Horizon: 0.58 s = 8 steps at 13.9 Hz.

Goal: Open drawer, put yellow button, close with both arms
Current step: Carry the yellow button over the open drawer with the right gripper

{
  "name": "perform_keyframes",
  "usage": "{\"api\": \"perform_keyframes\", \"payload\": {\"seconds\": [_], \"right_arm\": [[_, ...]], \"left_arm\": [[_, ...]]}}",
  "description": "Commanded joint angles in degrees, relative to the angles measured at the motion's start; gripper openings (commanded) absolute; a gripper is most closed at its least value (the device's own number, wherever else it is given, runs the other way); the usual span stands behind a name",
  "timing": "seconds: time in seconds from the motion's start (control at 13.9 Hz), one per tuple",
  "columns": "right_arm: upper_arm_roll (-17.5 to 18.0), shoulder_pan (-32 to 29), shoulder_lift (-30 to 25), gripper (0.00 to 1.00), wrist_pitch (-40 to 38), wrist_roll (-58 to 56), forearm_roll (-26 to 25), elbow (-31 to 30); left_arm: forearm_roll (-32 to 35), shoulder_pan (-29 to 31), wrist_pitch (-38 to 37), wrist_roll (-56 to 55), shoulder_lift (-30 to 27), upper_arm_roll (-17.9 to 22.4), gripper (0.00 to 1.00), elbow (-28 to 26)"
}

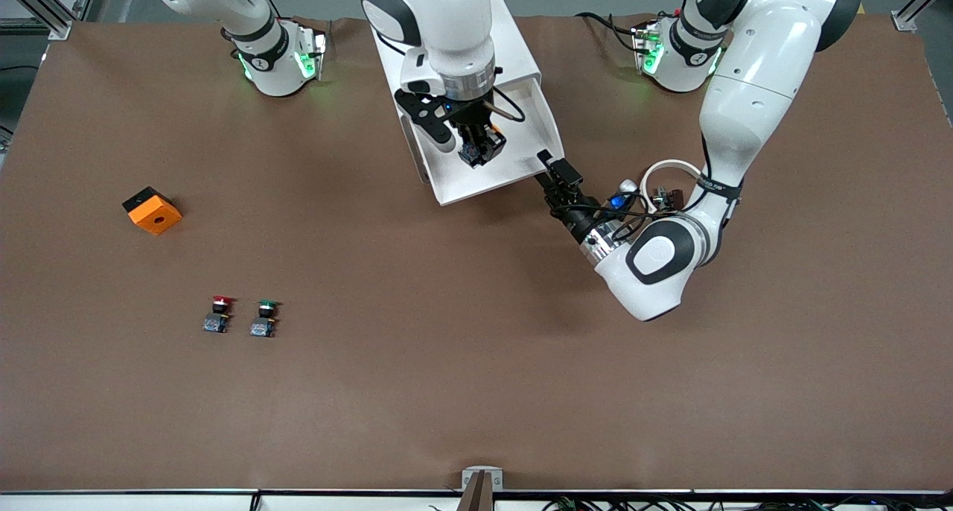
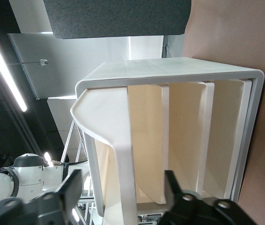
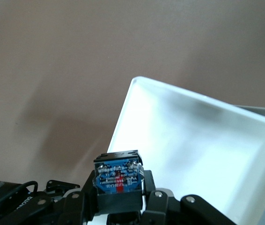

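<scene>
While the open left claw (image 1: 549,170) waits at the drawer (image 1: 514,170) front, the right claw (image 1: 479,153) grips the yellow button (image 3: 118,177) over the drawer, ready to release.

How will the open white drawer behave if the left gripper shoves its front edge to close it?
The drawer is probably light and stiff: thin white walls, empty tray. It may skew rather than slide straight, since the left gripper, jaws open, sits at one front corner. The right gripper, shut on the yellow button, hangs over the tray; clear it first.
</scene>
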Motion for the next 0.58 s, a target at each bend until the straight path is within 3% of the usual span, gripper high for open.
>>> {"api": "perform_keyframes", "payload": {"seconds": [0.0, 0.22, 0.5], "right_arm": [[-0.7, 1.7, 2.0, 0.0, -0.5, 2.8, -1.6, 2.2], [-0.7, 3.8, 3.2, 0.0, -0.5, 3.0, -1.3, 2.1], [-0.7, 5.4, 6.0, 0.0, 0.6, 5.5, -1.9, 2.2]], "left_arm": [[0.3, 0.8, -0.6, 0.6, -0.3, 0.1, 1.0, 1.2], [0.9, 1.7, -0.6, 4.7, -0.8, 0.1, 1.0, 2.9], [8.4, 2.3, -0.8, 19.5, -1.0, 0.0, 1.0, 7.2]]}}
